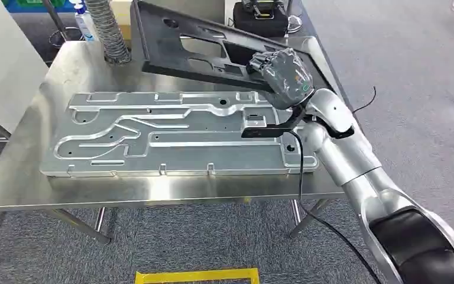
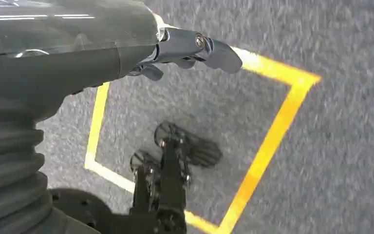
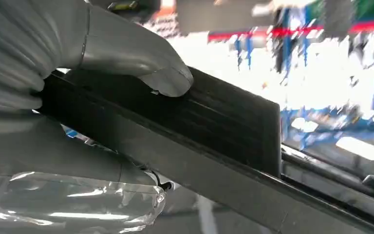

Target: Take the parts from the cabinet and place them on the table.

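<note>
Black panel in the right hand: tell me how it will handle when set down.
The black panel probably stays stiff: held at one end by the right hand, it spans without visible sag. It may swing or twist, being long and gripped off-centre. Its cut-outs suggest it is fairly light.

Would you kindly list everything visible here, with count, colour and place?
Table: one, steel, centre.
Metal plate: one, silver, flat on the table.
Black panel: one, tilted over the table's far side, held at its right end.
Ribbed hose: one, grey, far left of the table.
Black case: one, beyond the table.
Yellow tape: square outline on the grey carpet.
Right hand: grips the black panel.
Left hand: hangs over the floor, holding nothing.
</note>
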`<state>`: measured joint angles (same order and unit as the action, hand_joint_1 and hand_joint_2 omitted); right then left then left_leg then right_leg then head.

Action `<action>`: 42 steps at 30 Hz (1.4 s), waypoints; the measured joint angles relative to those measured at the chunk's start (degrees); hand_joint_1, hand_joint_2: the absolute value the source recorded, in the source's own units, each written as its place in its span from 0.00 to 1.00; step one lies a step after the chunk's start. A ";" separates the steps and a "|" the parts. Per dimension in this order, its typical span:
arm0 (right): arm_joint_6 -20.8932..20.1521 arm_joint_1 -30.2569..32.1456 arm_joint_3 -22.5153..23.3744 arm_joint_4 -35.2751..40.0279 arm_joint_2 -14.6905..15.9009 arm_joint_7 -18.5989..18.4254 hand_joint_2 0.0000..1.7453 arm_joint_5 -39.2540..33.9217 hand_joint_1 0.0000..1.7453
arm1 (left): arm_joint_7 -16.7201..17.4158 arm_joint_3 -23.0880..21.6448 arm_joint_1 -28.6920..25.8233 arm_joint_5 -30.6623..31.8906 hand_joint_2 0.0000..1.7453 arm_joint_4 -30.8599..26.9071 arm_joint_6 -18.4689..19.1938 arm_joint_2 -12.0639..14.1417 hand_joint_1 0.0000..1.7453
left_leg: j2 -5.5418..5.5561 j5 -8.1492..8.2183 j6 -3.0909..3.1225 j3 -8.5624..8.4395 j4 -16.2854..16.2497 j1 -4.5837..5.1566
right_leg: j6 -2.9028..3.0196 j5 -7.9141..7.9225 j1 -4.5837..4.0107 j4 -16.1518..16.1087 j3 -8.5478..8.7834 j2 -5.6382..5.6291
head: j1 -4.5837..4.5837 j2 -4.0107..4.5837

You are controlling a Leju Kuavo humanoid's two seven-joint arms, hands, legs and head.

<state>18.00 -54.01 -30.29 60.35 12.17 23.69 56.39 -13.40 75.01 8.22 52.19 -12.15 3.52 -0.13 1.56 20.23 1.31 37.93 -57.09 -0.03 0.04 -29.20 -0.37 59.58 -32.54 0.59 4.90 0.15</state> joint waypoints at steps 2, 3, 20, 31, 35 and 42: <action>-2.42 -1.31 -1.80 -2.20 -0.26 0.09 1.00 -0.68 1.00 | 0.02 0.00 0.64 0.07 1.00 0.00 0.04 -0.02 0.00 | 0.28 0.31 0.45 -0.14 -0.04 -0.06 | -0.23 -3.60 0.22 8.21 -4.24 -0.17 | 0.02 0.00; -3.63 -1.37 -3.17 -4.08 -0.44 0.07 1.00 -1.18 1.00 | 0.07 0.00 0.86 0.11 1.00 0.00 0.04 -0.06 0.00 | 0.57 0.51 0.54 -0.29 -0.05 -0.09 | -0.43 -4.86 0.36 12.68 -6.76 -0.20 | 0.02 0.00; -8.95 -1.78 -11.13 -22.02 1.33 -8.50 1.00 -5.79 1.00 | 0.39 -1.20 3.15 2.01 1.00 0.00 0.59 -1.57 0.00 | -0.41 10.21 -2.80 8.57 -19.38 -0.20 | 1.48 4.12 0.45 -1.53 -2.00 2.81 | 0.04 -0.02; -9.69 -0.84 -17.17 -27.11 1.20 -11.89 1.00 3.54 1.00 | -0.11 -2.14 4.36 3.00 1.00 0.00 0.59 -2.32 0.00 | 1.42 1.52 0.18 0.00 -1.48 -0.43 | -1.13 0.55 0.77 2.18 -2.88 2.01 | 0.02 0.00; -7.35 0.38 -20.60 -28.86 0.39 -10.45 1.00 6.87 1.00 | -1.18 -2.69 5.12 3.21 1.00 0.00 0.04 -2.71 0.00 | 1.89 1.69 0.63 -0.17 -1.48 -0.24 | -1.30 -4.29 1.15 17.15 -10.11 0.29 | 0.02 0.00; -5.97 -0.04 -23.22 -29.08 0.11 -8.63 1.00 8.13 1.00 | -2.38 -3.34 5.13 3.76 1.00 0.00 -0.39 -3.56 0.00 | 1.93 2.06 -0.36 -0.90 -1.41 0.21 | 0.07 3.25 0.01 -0.97 -1.25 2.04 | 0.02 0.00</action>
<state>12.02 -54.05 -53.51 31.28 12.28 15.06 64.52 -15.78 71.67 13.35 55.95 -12.15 3.12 -3.69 3.49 22.29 0.95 37.03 -58.50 0.18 0.12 -25.95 -0.36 58.61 -33.78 2.63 4.92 0.15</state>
